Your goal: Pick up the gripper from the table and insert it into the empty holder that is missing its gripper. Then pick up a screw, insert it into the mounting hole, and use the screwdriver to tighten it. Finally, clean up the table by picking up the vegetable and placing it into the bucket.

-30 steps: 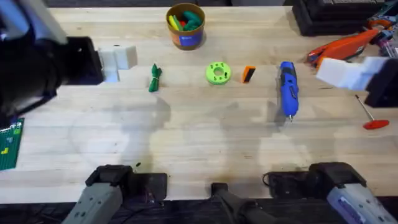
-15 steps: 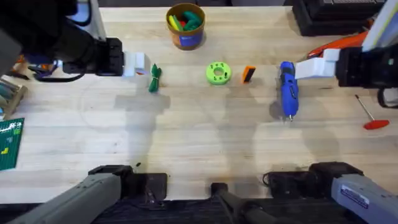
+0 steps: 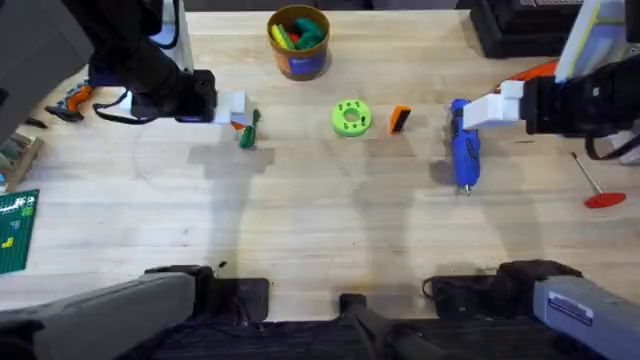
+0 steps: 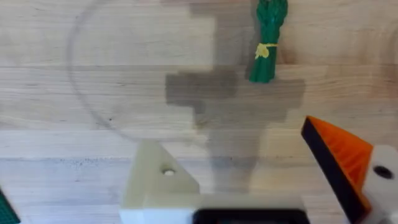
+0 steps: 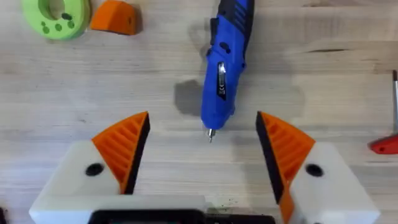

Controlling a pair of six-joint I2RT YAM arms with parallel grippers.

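The screwdriver (image 5: 224, 68) is seen lying between and just ahead of the right gripper's (image 5: 202, 152) spread fingers. The vegetable (image 4: 267, 40) is found ahead of the open left gripper (image 4: 261, 177).

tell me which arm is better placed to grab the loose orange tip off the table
Right. The right claw hangs open above the blue screwdriver, with the orange finger tip just beyond it. The left claw sits over the green toy vegetable, farther off, and carries the bare white holder awaiting that tip.
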